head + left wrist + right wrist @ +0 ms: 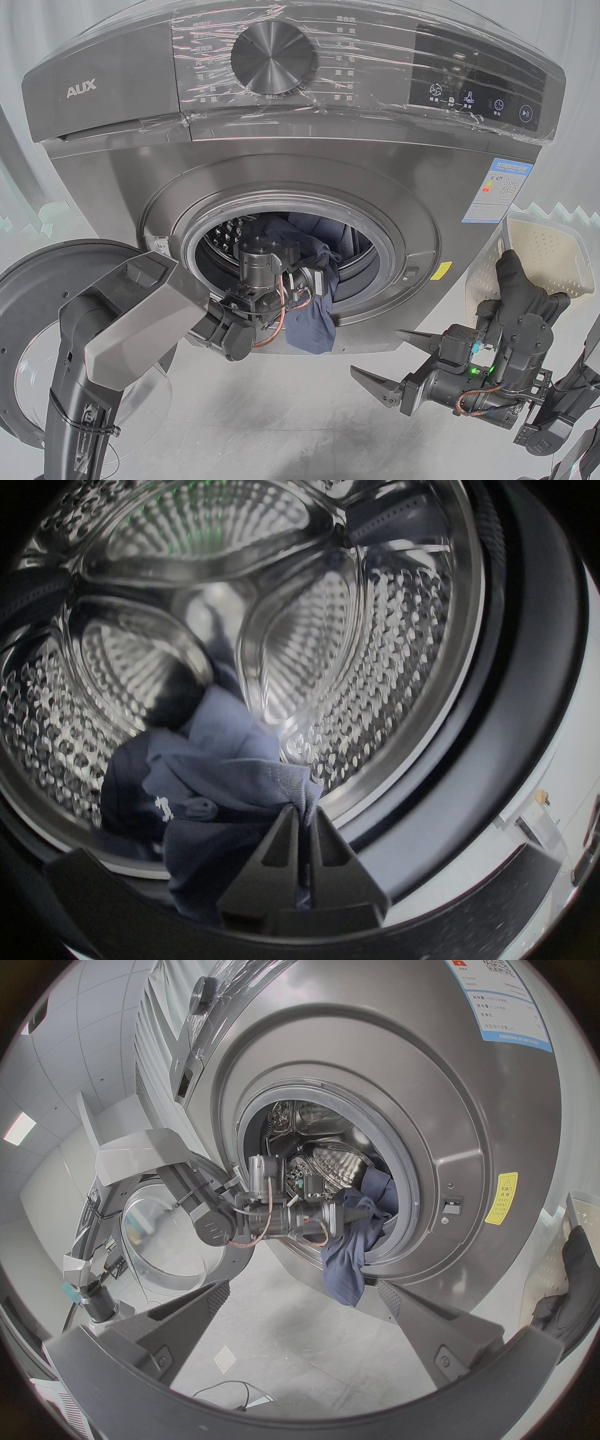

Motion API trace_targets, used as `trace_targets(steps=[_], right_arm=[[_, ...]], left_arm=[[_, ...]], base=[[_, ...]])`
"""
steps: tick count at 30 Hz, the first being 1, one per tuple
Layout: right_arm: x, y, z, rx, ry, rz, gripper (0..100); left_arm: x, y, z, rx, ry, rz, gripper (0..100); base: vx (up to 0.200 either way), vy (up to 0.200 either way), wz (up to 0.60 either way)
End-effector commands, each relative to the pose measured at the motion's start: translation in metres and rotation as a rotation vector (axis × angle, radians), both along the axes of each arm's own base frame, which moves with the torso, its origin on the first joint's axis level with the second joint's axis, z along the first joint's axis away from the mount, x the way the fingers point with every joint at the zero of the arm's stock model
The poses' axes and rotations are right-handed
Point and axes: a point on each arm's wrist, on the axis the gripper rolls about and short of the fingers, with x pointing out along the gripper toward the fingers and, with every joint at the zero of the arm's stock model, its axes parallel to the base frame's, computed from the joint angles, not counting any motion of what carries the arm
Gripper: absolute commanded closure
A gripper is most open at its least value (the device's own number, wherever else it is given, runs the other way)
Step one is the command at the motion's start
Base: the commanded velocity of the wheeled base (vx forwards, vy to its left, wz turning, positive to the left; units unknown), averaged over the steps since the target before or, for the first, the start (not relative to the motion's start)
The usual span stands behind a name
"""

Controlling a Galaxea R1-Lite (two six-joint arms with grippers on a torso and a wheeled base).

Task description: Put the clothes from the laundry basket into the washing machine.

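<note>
A navy blue garment (310, 325) hangs half out of the washing machine's round opening (187, 250), with its lower end draped over the front rim. My left gripper (325, 275) is at the mouth of the drum, shut on the garment's upper fold. In the left wrist view the fingers (275, 855) pinch the navy cloth (219, 774) in front of the steel drum (375, 667). My right gripper (375, 353) hangs open and holds nothing, low at the right, beside the white laundry basket (550, 250). A black garment (519, 290) lies over the basket's rim.
The machine's door (37, 325) stands swung open on the left, behind my left arm. The grey floor (281, 406) lies bare in front of the machine. In the right wrist view, the basket (584, 1210) and the black garment (572, 1291) sit close beside the open fingers (437, 1329).
</note>
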Motion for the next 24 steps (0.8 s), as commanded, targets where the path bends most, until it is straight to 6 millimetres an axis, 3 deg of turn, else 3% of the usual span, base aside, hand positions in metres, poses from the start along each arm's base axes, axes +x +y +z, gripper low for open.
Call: trace_targets(steps=[1,12,17,21,22,24], right_arm=[[0.000,0.000,0.000,0.000,0.000,0.001,0],[0.000,0.000,-0.001,-0.001,0.001,0.001,0],[0.000,0.001,-0.002,-0.004,0.005,0.002,0],[0.000,0.001,-0.001,-0.003,0.004,0.002,0],[0.000,0.001,-0.001,-0.003,0.004,0.002,0],[0.000,0.001,-0.001,-0.003,0.004,0.002,0]], left_arm=[[0.023,-0.002,0.024,-0.081,-0.120,0.075,100],[0.071,0.001,0.037,-0.185,-0.269,0.246,100],[0.079,0.005,0.023,-0.171,-0.247,0.277,100],[0.073,0.003,0.018,-0.155,-0.219,0.268,100],[0.070,0.003,0.022,-0.158,-0.213,0.264,0],[0.055,0.002,0.028,-0.150,-0.153,0.233,0]], base=[[0.000,0.000,0.00],[0.000,0.000,0.00],[0.000,0.000,0.00],[0.000,0.000,0.00],[0.000,0.000,0.00],[0.000,0.000,0.00]])
